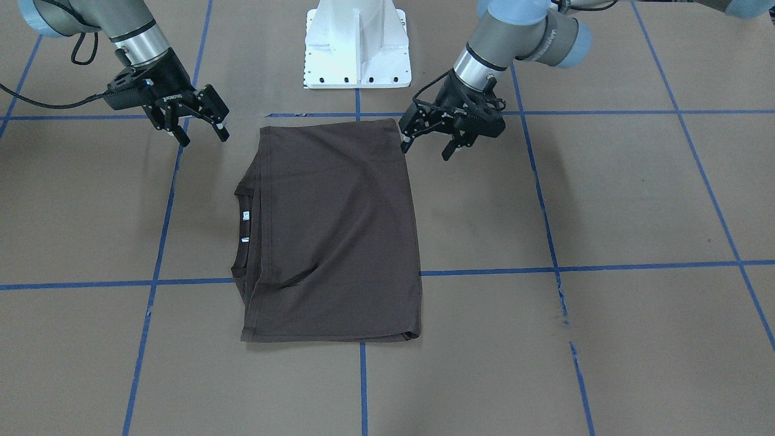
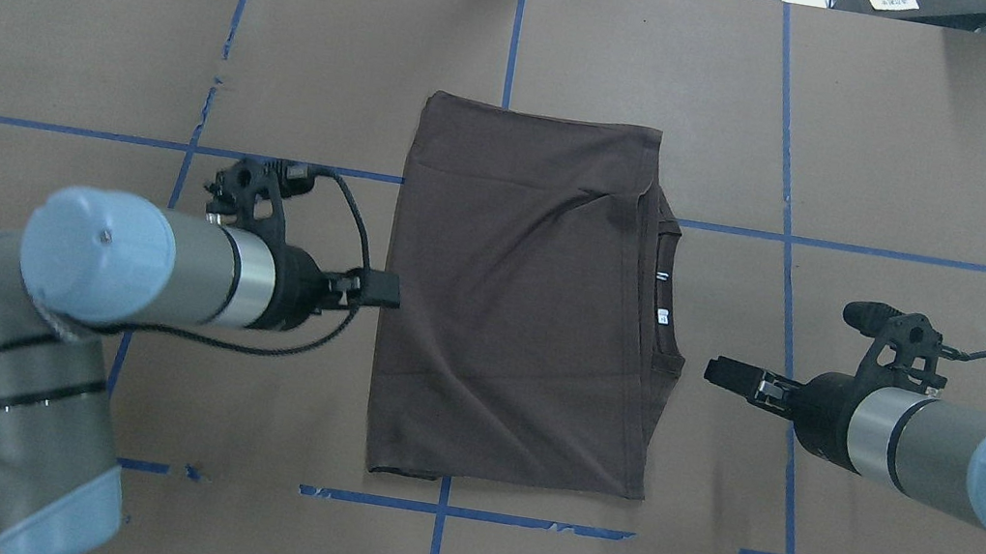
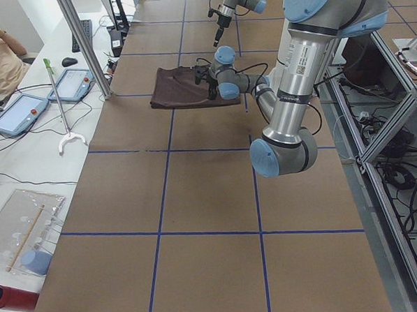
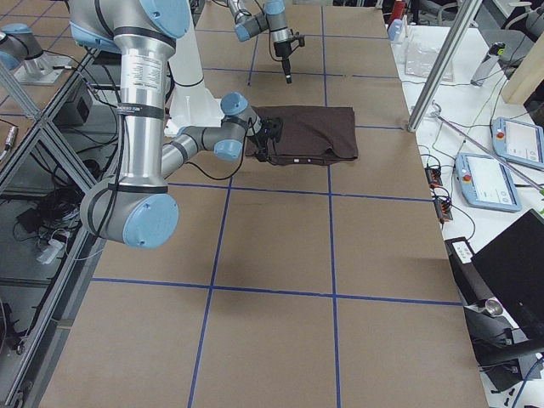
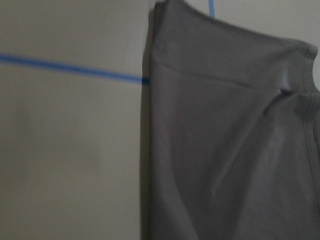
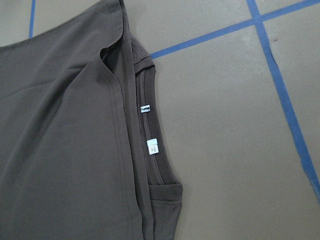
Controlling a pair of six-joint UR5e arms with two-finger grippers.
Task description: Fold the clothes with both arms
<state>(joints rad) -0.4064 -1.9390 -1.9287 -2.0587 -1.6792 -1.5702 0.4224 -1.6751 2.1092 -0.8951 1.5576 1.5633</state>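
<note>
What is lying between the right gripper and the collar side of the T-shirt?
Nothing: in the overhead view only bare brown table paper separates the right gripper from the T-shirt.

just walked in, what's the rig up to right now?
Two arms are folding a dark brown T-shirt. It lies on the table, already folded into a compact rectangle, with the collar showing along one side. The left end effector is open at the shirt's edge opposite the collar. The right end effector is open, just clear of the collar side. Neither holds cloth.
</note>
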